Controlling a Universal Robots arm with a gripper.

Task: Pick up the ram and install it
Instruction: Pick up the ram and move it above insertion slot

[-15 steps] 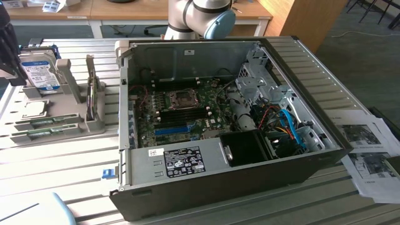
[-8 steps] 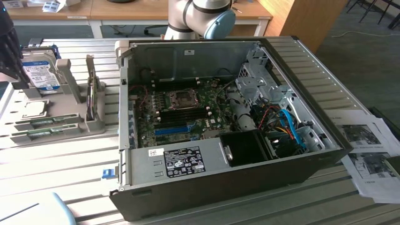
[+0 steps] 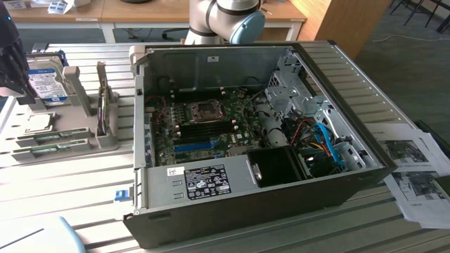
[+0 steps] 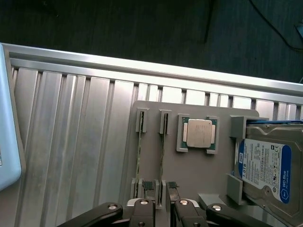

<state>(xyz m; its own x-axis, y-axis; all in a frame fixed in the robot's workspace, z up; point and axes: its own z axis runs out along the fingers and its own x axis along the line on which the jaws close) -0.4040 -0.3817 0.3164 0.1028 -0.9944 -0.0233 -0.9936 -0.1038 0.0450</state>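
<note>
Hovering partly open tool (image 4: 164,210) over thin green ram (image 4: 161,156), edge-up in grey slotted holder (image 4: 199,172), ribbed metal table (image 4: 71,142)

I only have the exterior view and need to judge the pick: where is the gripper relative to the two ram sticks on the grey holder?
Observer: In the wrist view the gripper hangs over one end of the grey holder, jaws open and empty.
Operator: Which stick is it lined up with?
Observer: The ram stick nearer the CPU runs toward the gap between the fingers.
Operator: And the other?
Observer: The other stick runs toward one finger instead.
</note>
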